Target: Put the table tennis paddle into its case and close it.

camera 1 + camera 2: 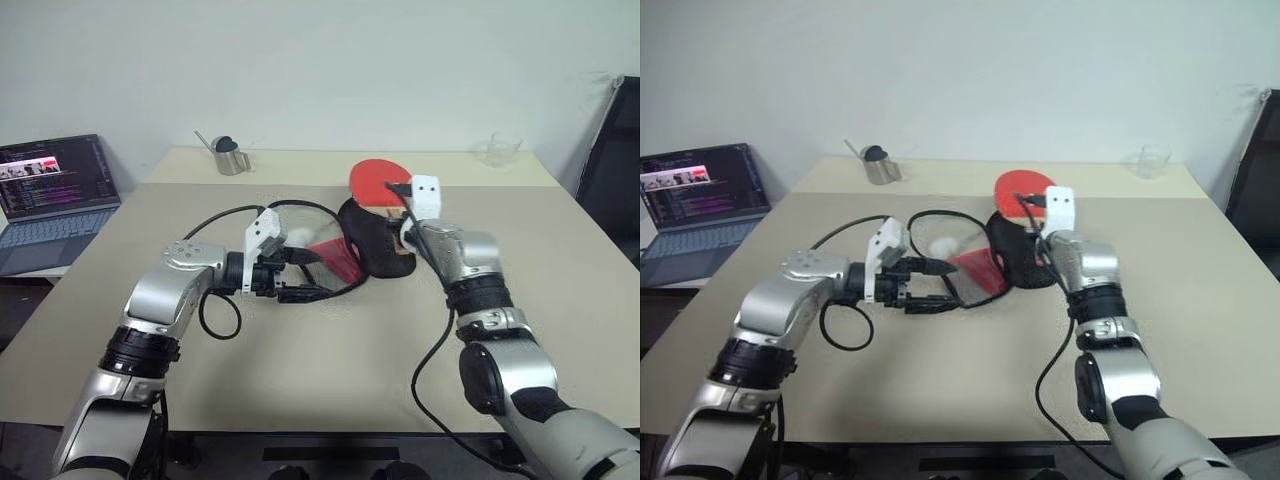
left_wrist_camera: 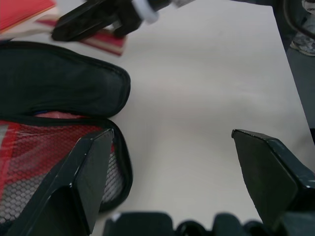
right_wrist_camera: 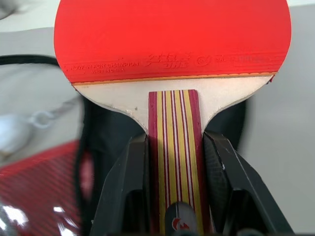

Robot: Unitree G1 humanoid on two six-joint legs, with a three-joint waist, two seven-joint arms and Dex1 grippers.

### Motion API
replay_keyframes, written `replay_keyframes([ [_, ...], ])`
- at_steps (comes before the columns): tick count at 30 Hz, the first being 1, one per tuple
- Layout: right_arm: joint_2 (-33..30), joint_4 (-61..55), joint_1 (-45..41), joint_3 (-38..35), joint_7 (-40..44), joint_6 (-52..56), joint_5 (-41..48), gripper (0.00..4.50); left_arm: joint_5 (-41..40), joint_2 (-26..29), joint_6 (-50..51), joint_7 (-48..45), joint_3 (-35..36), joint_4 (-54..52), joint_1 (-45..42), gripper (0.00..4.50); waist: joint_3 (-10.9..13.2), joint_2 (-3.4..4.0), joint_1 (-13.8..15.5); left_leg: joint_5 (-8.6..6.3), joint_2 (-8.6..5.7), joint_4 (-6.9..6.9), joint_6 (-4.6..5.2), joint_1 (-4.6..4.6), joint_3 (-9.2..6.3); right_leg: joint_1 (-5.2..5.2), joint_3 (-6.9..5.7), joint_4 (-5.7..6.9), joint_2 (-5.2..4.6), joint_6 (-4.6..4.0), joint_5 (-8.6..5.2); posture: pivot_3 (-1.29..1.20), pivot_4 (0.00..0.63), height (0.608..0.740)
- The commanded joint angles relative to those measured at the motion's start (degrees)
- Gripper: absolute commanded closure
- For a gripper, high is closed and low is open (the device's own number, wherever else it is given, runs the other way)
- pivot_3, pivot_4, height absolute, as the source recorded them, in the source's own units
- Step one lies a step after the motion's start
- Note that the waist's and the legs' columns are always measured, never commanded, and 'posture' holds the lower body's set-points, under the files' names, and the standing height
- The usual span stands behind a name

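Note:
My right gripper (image 3: 174,142) is shut on the striped wooden handle of the table tennis paddle (image 3: 172,34). It holds the paddle's red blade (image 1: 375,177) just above and behind the case (image 1: 378,240). The case lies on the table with its black side bulging up and its red mesh flap (image 1: 335,258) spread toward my left gripper (image 1: 305,275). That gripper is open and holds nothing. In the left wrist view one of its fingers (image 2: 88,172) stands over the edge of the red mesh side (image 2: 29,162). A white ball (image 1: 945,243) lies inside the rim of the case's mesh flap.
An open laptop (image 1: 55,195) sits on a side surface at the far left. A metal jug (image 1: 230,155) stands at the table's back left and a clear glass (image 1: 500,150) at the back right. A black chair (image 1: 615,170) stands to the right. Black cable loops lie near the case.

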Motion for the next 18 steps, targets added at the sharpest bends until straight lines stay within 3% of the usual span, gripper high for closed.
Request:
replay_keyframes([
  [1, 0.19, 7.46, -4.41, -0.46, 0.64, -8.52, -0.40, 3.40, -2.03, 1.71, 2.36, 1.72, 2.99, -5.97, 2.10, 0.27, 0.00, 0.00, 0.05, 0.00, 0.00, -0.01, 0.00, 0.00, -0.02, 0.00, -0.02, 0.01, 0.00, -0.01, 0.00, 0.00, 0.150, 0.740],
  [18, 1.46, 25.75, -6.51, 0.08, 2.29, -19.84, -2.23, 3.40, -5.95, 5.21, 8.37, 6.96, 6.08, -15.75, 8.21, 0.27, 0.00, 0.00, 0.03, 0.02, 0.01, 0.02, -0.02, 0.04, -0.03, 0.01, -0.01, 0.10, 0.00, -0.03, 0.01, 0.00, 0.150, 0.740],
])
